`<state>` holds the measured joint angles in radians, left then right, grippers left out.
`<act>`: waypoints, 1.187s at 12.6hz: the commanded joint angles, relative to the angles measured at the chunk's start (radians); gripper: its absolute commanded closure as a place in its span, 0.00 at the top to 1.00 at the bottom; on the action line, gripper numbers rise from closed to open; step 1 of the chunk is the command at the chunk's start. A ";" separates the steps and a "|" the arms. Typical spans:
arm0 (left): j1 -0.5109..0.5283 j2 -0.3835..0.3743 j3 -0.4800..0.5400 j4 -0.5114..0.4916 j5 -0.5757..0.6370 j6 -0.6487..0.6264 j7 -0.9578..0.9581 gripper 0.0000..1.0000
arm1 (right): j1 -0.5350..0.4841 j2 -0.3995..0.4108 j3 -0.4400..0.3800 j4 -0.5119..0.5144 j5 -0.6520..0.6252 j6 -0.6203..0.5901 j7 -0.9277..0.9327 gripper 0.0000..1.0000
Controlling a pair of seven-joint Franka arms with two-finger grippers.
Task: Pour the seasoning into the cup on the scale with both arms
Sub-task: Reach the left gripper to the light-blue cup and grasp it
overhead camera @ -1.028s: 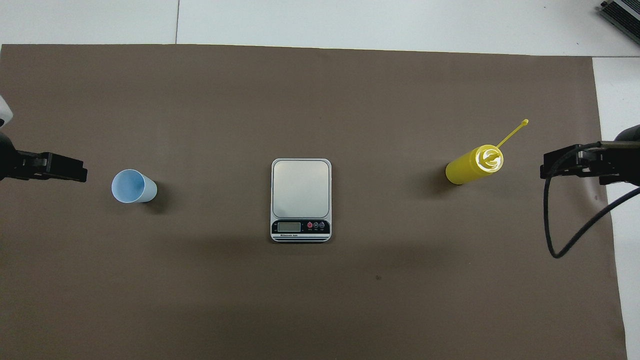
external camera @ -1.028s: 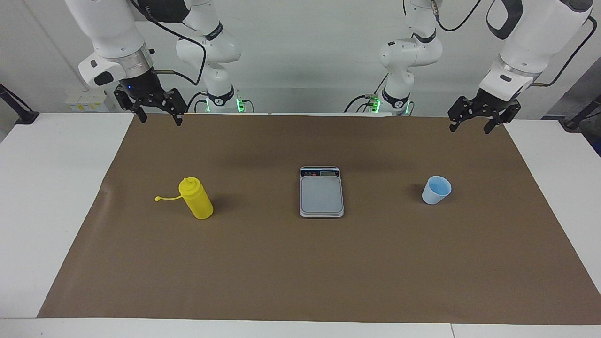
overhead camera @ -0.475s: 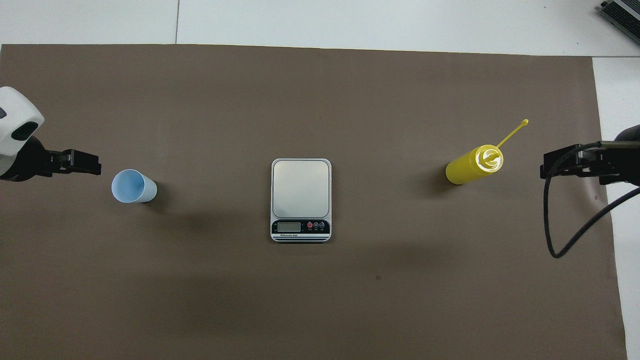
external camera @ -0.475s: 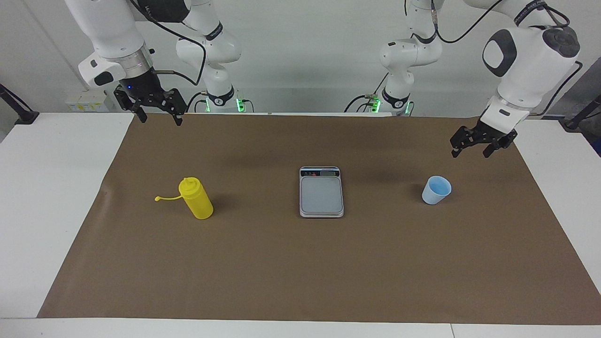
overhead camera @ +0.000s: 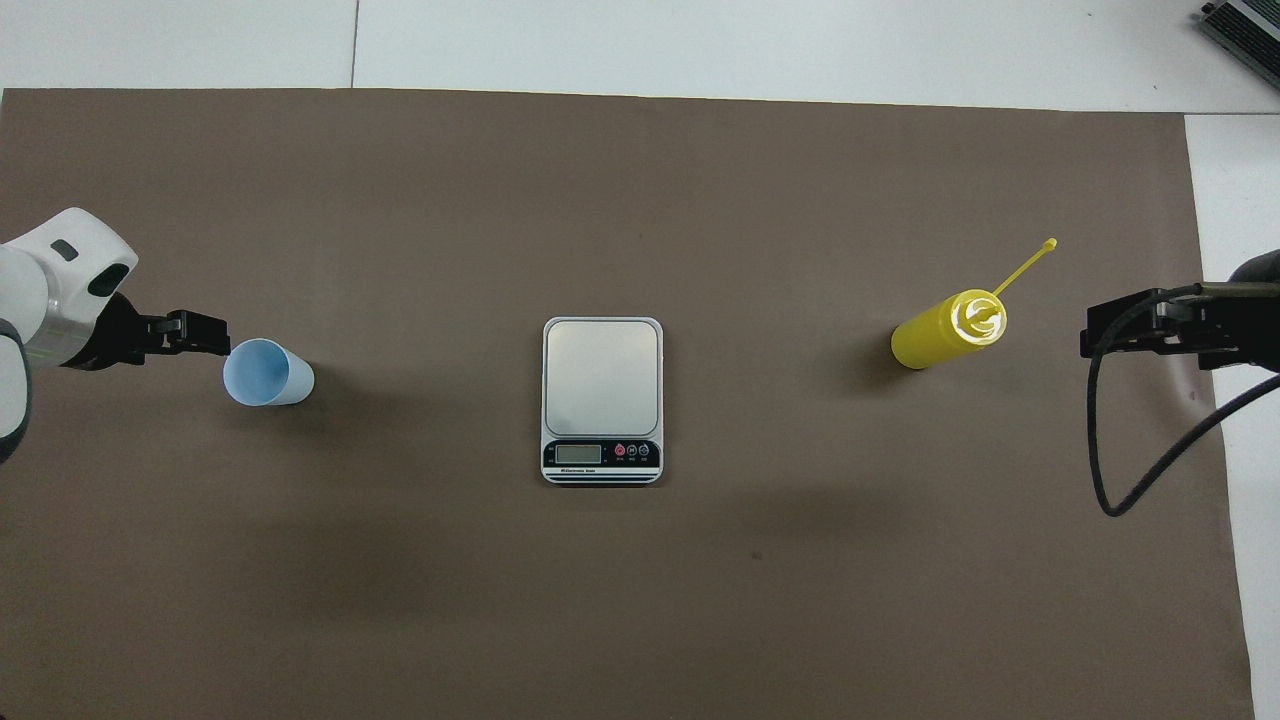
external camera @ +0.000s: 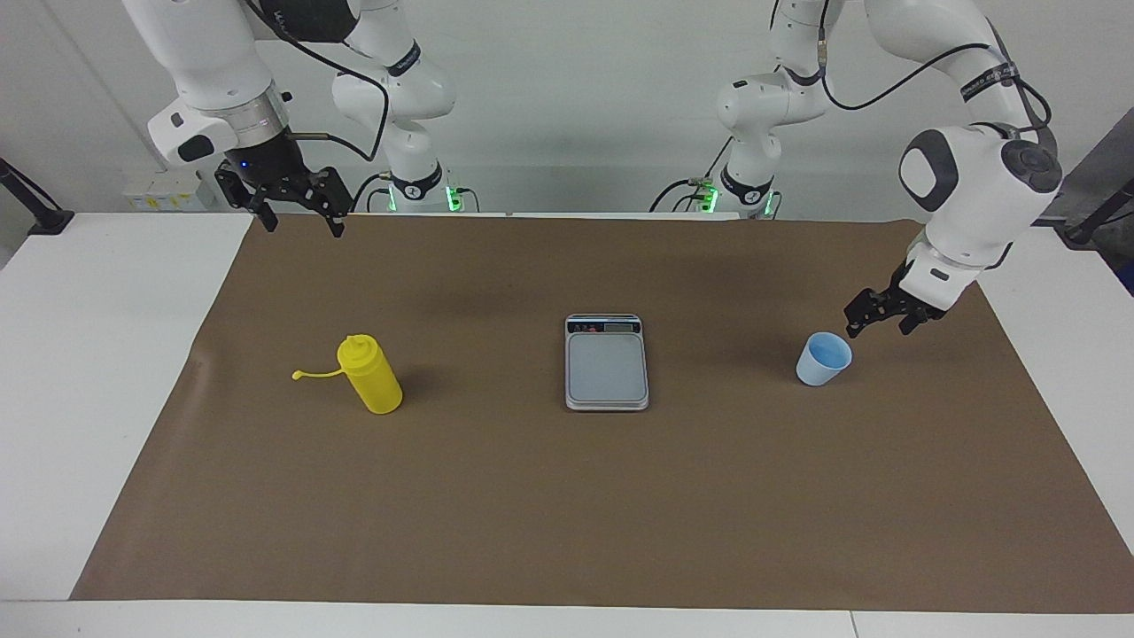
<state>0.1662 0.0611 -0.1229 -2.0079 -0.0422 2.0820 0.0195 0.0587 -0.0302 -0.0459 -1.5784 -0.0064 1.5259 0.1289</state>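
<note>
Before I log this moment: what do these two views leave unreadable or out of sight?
- Scale: display digits too small to read in either view.
- Bottle: opaque, so its fill level is hidden.
- Right gripper: overhead view cuts it at the edge, with a cable across it.
- Left gripper beside the cup: whether they touch cannot be told; overhead, they overlap.

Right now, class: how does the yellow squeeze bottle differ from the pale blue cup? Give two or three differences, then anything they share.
The yellow squeeze bottle is taller than the pale blue cup. The bottle has a domed nozzle top; the cup is open-topped. The bottle stands toward the right arm's end, the cup toward the left arm's end. Both stand upright on the brown mat, off the scale.
</note>
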 commanded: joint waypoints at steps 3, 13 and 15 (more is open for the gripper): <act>0.009 -0.006 -0.009 -0.115 -0.018 0.139 -0.103 1.00 | -0.011 -0.022 0.003 -0.023 0.016 0.002 -0.015 1.00; -0.001 0.028 -0.011 -0.189 -0.028 0.231 -0.190 1.00 | -0.011 -0.020 0.003 -0.023 0.016 0.002 -0.015 1.00; -0.004 0.032 -0.011 -0.190 -0.028 0.236 -0.193 1.00 | -0.011 -0.020 0.001 -0.023 0.016 0.002 -0.015 1.00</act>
<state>0.1656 0.0944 -0.1316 -2.1848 -0.0543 2.2901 -0.1611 0.0587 -0.0302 -0.0459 -1.5784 -0.0064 1.5259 0.1289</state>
